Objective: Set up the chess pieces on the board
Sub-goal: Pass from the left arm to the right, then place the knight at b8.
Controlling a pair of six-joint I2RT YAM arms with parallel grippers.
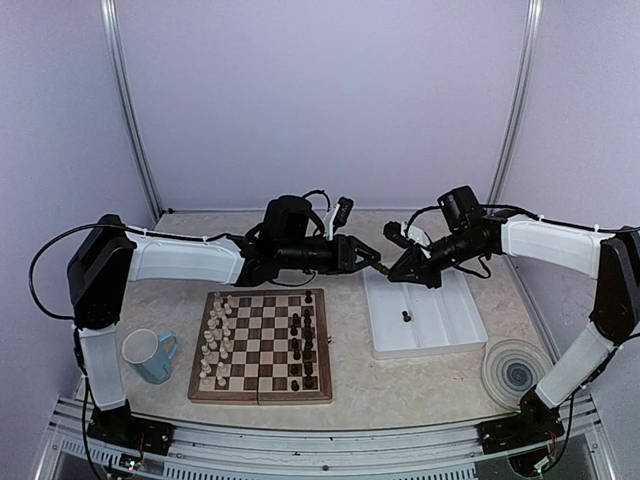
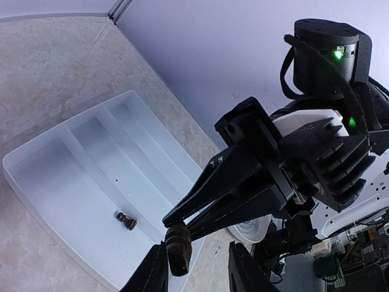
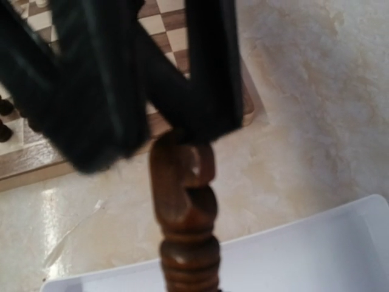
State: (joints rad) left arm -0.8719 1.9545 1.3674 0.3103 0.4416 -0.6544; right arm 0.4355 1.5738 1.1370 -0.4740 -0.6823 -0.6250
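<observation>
My right gripper [image 1: 392, 268] is shut on a dark brown carved chess piece [image 3: 182, 207] and holds it in the air over the left rim of the white tray [image 1: 425, 315]. In the left wrist view the piece [image 2: 178, 246] hangs from the right gripper's tips [image 2: 177, 224]. My left gripper [image 1: 374, 264] is open, its fingers [image 2: 149, 274] on either side of the piece; the piece lies against one finger, with a gap to the other. The board [image 1: 262, 345] has dark pieces [image 1: 300, 350] on its right columns and cream pieces on its left.
One dark piece [image 1: 405, 317] lies on its side in the tray, also in the left wrist view [image 2: 126, 221]. A blue mug [image 1: 150, 355] stands left of the board. A round ridged disc [image 1: 515, 370] lies at the front right. The board's corner [image 3: 36, 161] shows behind the held piece.
</observation>
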